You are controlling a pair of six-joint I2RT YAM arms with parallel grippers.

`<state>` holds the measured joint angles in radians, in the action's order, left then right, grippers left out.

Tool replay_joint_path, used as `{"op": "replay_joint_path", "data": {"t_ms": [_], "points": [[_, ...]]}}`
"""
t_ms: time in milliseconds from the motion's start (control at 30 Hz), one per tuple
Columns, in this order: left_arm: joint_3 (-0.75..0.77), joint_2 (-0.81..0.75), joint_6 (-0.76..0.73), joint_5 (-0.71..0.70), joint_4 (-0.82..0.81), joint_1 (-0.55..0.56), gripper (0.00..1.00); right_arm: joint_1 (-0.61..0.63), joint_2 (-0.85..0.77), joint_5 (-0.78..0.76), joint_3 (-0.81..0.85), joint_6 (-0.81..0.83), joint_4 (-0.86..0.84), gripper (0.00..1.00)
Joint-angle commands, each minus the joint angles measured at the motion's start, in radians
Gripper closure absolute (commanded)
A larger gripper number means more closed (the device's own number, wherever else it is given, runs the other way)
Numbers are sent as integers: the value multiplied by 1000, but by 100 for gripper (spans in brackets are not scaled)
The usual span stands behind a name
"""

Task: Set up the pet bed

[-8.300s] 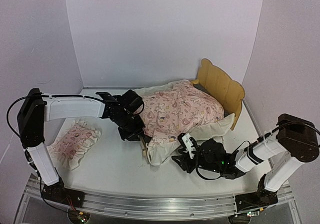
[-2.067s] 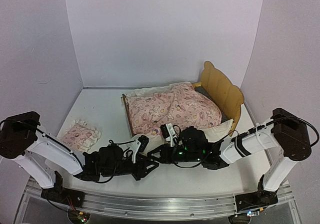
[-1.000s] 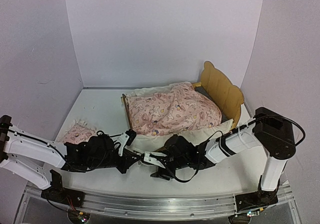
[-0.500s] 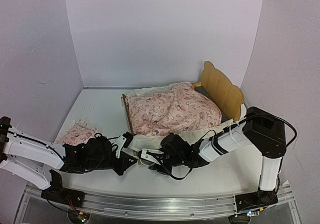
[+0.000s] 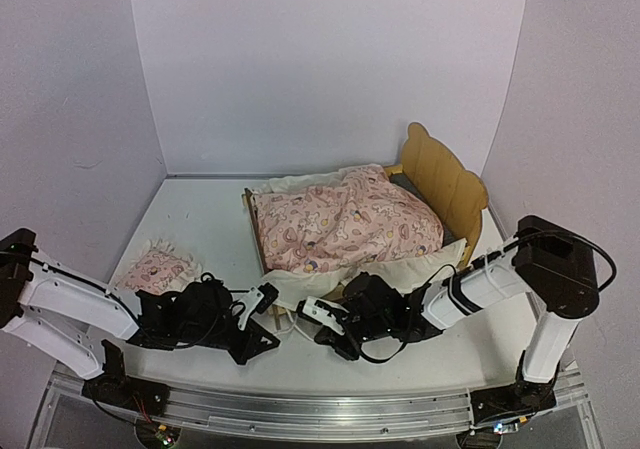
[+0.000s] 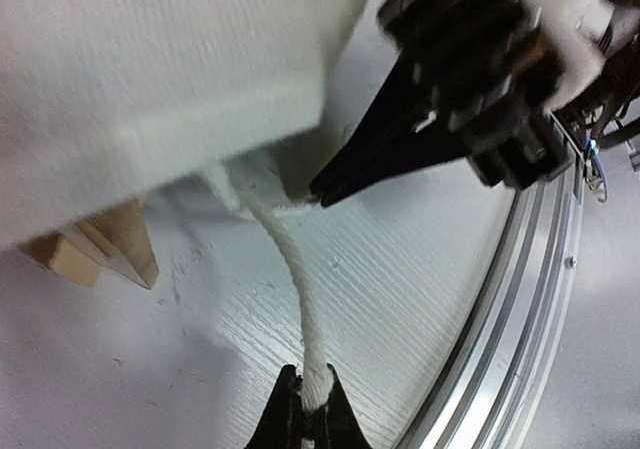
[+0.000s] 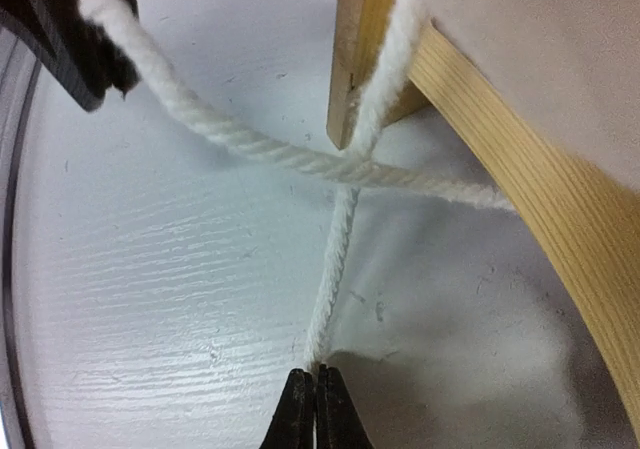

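Pet bed (image 5: 441, 177) stands right of centre on the worktop (image 5: 200, 219), with the pink blanket (image 5: 345, 219) heaped on it.

Left claw (image 6: 305, 424) is pinched narrow on a white cord (image 6: 290, 269). Right claw (image 7: 312, 409) is pinched narrow on a second cord (image 7: 335, 259). The two cords cross by the frame leg (image 7: 350, 59).

Risks:
- Uneven pulling could drag or tilt the light frame.
- Either thin cord could slip out of its claw.

Not verifiable:
- Where each cord is anchored, as white fabric covers the ends.
- From above, the cords are barely visible.
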<state>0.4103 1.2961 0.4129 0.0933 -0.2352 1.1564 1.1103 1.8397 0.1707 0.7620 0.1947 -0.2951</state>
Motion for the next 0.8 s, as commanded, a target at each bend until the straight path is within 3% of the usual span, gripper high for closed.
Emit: {"op": "replay_joint_path", "data": {"t_ms": [0, 133, 200, 333, 433, 533, 767], "points": [[34, 69, -52, 122, -34, -1, 100, -4, -113, 21, -36, -208, -43, 100], [62, 108, -73, 165, -48, 0, 95, -3, -149, 10, -68, -348, -95, 100], [71, 112, -67, 173, -51, -1, 83, -3, -151, 8, -72, -367, -110, 100], [48, 55, -10, 160, -56, -3, 49, -4, -141, 16, -80, -374, -137, 100], [24, -5, 64, 156, -55, -15, 39, -4, -134, 26, -76, -369, -145, 100], [40, -41, 168, 86, -38, -23, 42, -4, -137, 27, -77, -364, -158, 100], [190, 49, 450, -33, 17, -34, 68, -4, -151, 32, -86, -341, -163, 100]]}}
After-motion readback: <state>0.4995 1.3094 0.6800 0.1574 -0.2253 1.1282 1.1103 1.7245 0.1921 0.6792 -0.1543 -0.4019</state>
